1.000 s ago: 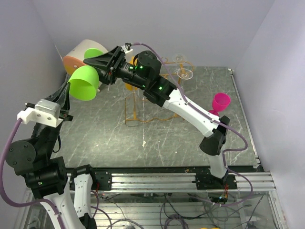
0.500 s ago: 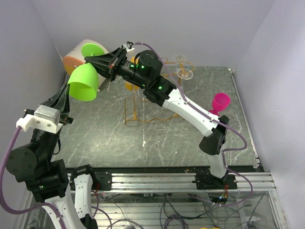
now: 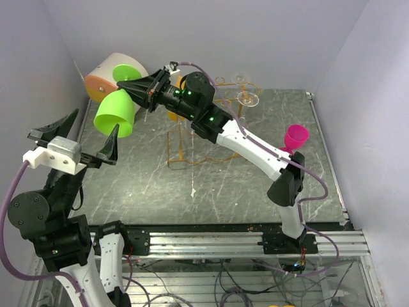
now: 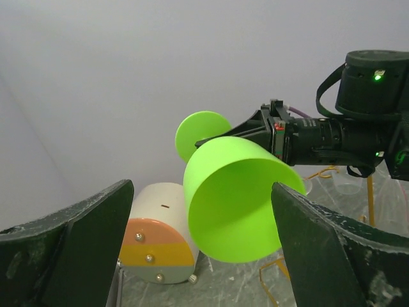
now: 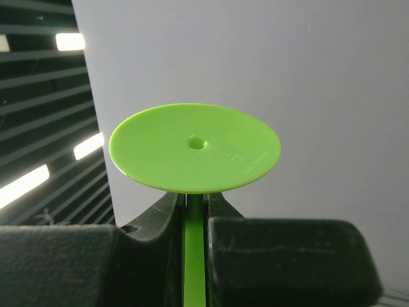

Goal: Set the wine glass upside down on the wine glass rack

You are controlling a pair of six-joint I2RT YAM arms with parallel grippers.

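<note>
Plain pale walls boxed in a dark grey marbled table [image 3: 255, 185], so not much scenery. Biggest things were the 2 arms: the right arm [image 3: 249, 144] stretched across to the back left corner, and the left arm [image 3: 51, 217] reared up at the near left.

Next in size, the wine glass rack [image 3: 169, 144], a thin orange-gold wire frame, stood around the middle back of the table, with the right arm passing over it in the overhead view. Left of it, in the back corner, sat a white drum with an orange face [image 3: 105, 75], lying on its side.

Then the green wine glass [image 3: 115, 115]. It was up in the air, left of the rack and not touching it. It was tipped so the bowl mouth faced the left wrist camera and the round foot pointed up and back.

The right gripper [image 3: 133, 86] had its jaws clamped tight on the stem just below the foot, really clear in the right wrist view. The left gripper [image 3: 86, 135] was spread wide, 1 finger either side of the bowl in its own camera, but clear of the plastic and holding nothing.

Smaller stuff: a pink wine glass [image 3: 296, 136] stood upright at the right side of the table, well apart from the rack. A clear glass [image 3: 248, 97] was at the rack's back end, and I couldn't tell if it hung from the rail.
</note>
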